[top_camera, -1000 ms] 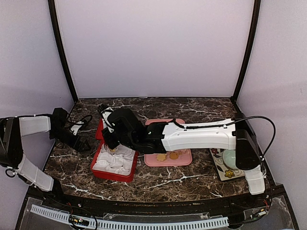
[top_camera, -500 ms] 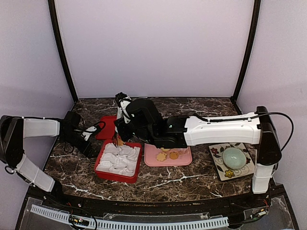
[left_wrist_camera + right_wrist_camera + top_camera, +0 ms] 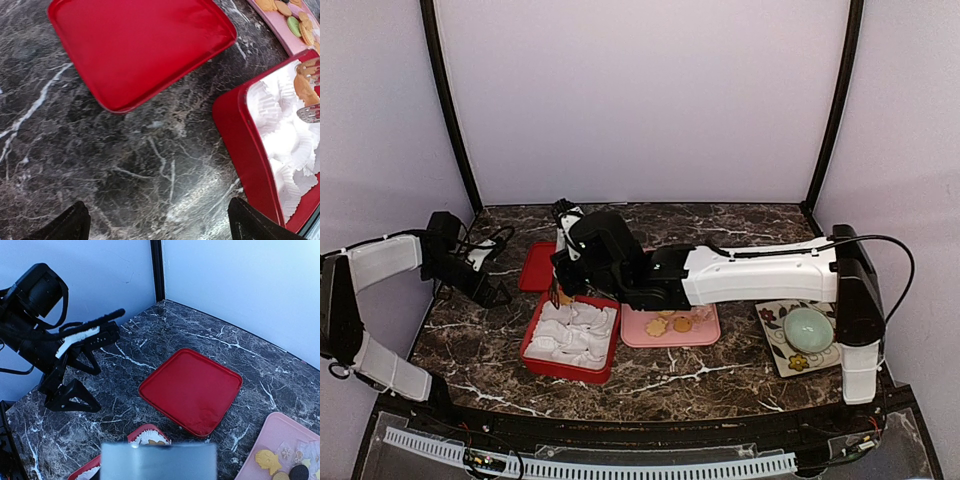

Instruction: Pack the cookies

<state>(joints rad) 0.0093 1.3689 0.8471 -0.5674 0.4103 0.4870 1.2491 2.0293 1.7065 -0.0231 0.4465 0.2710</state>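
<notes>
Golden cookies [image 3: 670, 325] lie on a pink tray [image 3: 705, 335]; the left wrist view catches several [image 3: 289, 14], one of them greenish, and the right wrist view two [image 3: 267, 460], with a black one beside them. A red box [image 3: 535, 350] is lined with white paper cups [image 3: 285, 137]. My right gripper [image 3: 560, 288] reaches over the box's far corner, shut on metal tongs [image 3: 310, 114]. The tong tips stand on either side of a golden cookie [image 3: 304, 89]. A blurred grey block [image 3: 157, 460] hides this gripper's fingers. My left gripper [image 3: 157, 225] is open over bare marble, left of the box.
The red lid [image 3: 537, 265] lies flat behind the box, inner side up [image 3: 140, 50] [image 3: 192, 390]. A pale green bowl [image 3: 807, 328] sits on a floral mat at the right. Black posts and lilac walls enclose the marble table.
The left gripper reached toward the box, then drew back left and opened slightly wider. The right wrist moved slightly, staying near the box's far corner. The box sits slightly further right.
</notes>
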